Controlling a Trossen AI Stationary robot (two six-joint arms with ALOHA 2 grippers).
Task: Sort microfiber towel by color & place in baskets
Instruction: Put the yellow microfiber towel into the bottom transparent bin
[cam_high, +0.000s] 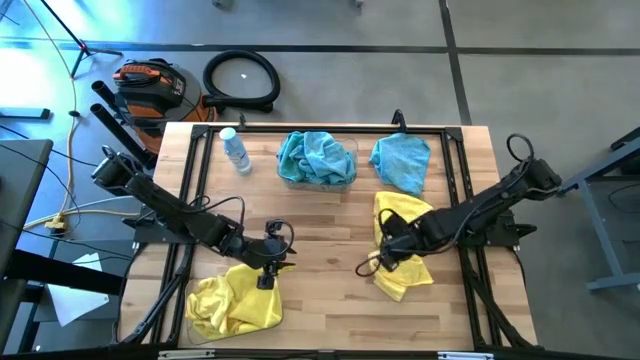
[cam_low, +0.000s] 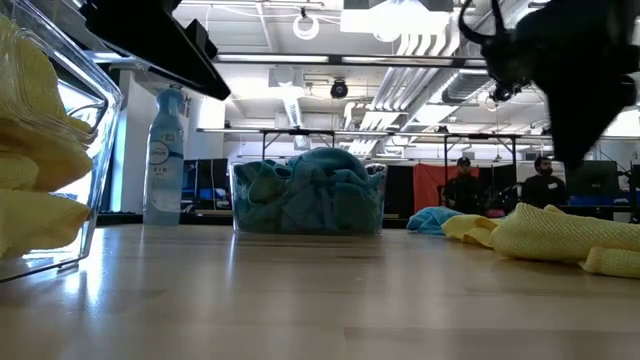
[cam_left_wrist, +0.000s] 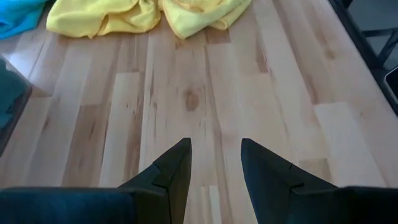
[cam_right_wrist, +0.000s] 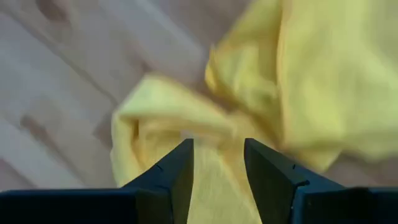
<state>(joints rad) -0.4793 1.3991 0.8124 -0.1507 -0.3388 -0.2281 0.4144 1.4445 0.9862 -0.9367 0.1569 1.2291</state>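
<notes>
From above, the wooden table (cam_high: 330, 300) carries two clear baskets. The one at the far edge (cam_high: 317, 178) is heaped with teal-blue towels (cam_high: 315, 155); the other, at the near left corner (cam_high: 205, 325), holds yellow towels (cam_high: 232, 302). A loose teal-blue towel (cam_high: 402, 160) lies on the table just right of the far basket, and a loose pile of yellow towels (cam_high: 400, 215) lies below it, toward the right. A small clear spray bottle (cam_high: 236, 151) stands left of the far basket.

The left gripper (cam_high: 268, 268) sits at the upper edge of the near basket. Its own wrist camera shows what the overhead view cannot: the two fingers (cam_left_wrist: 171, 171) stand apart with nothing between them, bare wood under them, and the yellow pile (cam_left_wrist: 149, 15) well ahead.

The right gripper (cam_high: 385, 258) is over the lower part of the yellow pile. Its wrist view shows the fingers (cam_right_wrist: 174, 171) parted with a gap, yellow cloth (cam_right_wrist: 205, 143) bunched right below and ahead of the tips; whether the tips touch the cloth I cannot tell.

The table-level view adds the basket walls: the near basket (cam_low: 95, 130) with yellow folds stacked inside at the left, the far basket (cam_low: 308, 195) with teal mounded above its rim, the bottle (cam_low: 165, 155) beside it, and the yellow pile (cam_low: 560, 238) low on the right. People stand in the room behind.
</notes>
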